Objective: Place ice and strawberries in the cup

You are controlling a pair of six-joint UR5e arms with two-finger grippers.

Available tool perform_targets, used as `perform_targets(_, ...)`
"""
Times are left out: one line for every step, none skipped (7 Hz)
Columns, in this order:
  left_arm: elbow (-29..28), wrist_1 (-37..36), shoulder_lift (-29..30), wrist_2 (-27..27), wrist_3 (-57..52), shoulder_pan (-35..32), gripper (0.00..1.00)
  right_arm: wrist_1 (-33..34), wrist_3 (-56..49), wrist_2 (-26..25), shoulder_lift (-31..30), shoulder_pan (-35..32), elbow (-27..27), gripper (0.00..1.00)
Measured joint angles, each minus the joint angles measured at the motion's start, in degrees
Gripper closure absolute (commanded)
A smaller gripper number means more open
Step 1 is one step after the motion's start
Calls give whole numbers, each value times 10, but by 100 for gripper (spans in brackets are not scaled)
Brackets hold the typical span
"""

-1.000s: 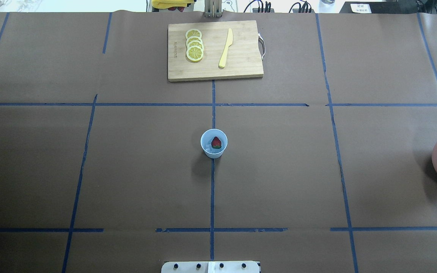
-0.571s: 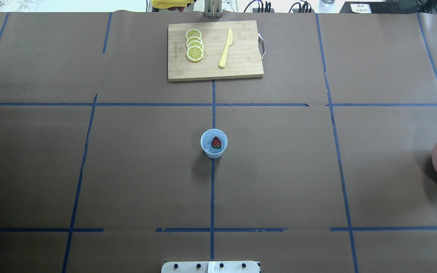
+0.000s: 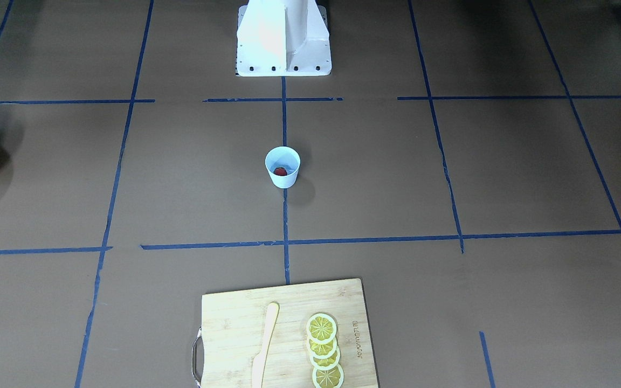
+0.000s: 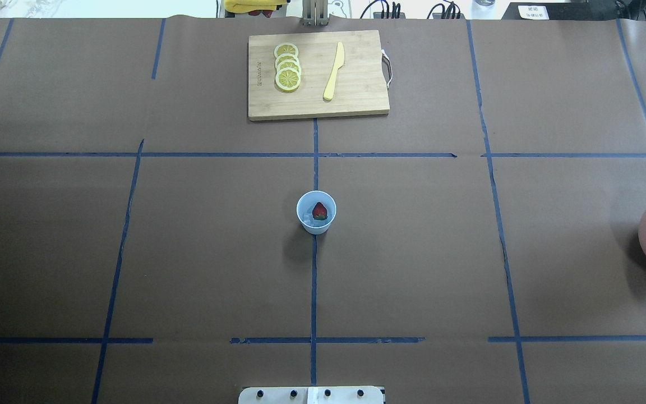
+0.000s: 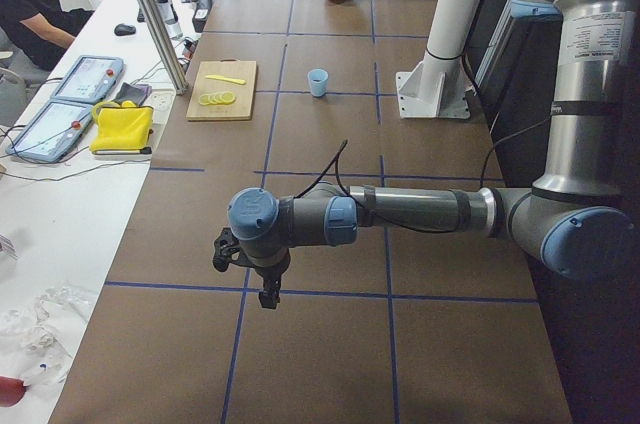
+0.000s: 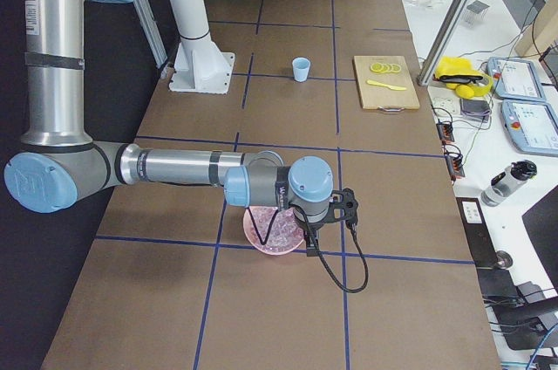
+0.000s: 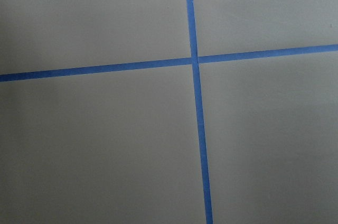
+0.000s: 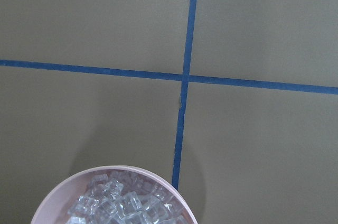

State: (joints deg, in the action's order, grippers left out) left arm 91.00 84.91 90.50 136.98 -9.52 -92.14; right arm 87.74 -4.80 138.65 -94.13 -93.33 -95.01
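Brown tabletop [image 4: 188, 252] carries cup [image 4: 316, 219] holding strawberry [image 4: 319, 211] and ice [image 4: 311, 223]; filling looks finished, only parking remains. Whether left claw [image 5: 268, 296] and right claw [image 6: 311, 246] stand apart or together, cannot tell.

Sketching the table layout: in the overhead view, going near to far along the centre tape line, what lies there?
White robot base plate, small pale-blue cup, wooden cutting board.

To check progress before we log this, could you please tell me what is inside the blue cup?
A red strawberry sits in the cup with pale ice beside it; anything underneath is hidden.
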Motion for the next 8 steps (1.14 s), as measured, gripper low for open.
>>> perform_targets(-6, 1, 1, 0, 0, 0, 0, 0, 0, -1, 0, 0, 0, 1)
perform_targets(-14, 8, 1, 0, 1, 0, 0, 0, 0, -1, 0, 0, 1, 1)
perform_targets(-22, 18, 1, 0, 2, 0, 0, 0, 0, -1, 0, 0, 1, 1)
perform_targets(-25, 24, 1, 0, 8, 0, 0, 0, 0, -1, 0, 1, 1, 1)
perform_targets(-25, 27, 1, 0, 13, 0, 0, 0, 0, -1, 0, 1, 1, 1)
perform_targets(-24, 28, 2, 0, 16, 0, 0, 0, 0, -1, 0, 1, 1, 1)
perform_targets(-23, 28, 2, 0, 18, 0, 0, 0, 0, -1, 0, 1, 1, 1)
perform_targets(-22, 28, 3, 0, 19, 0, 0, 0, 0, -1, 0, 1, 1, 1)
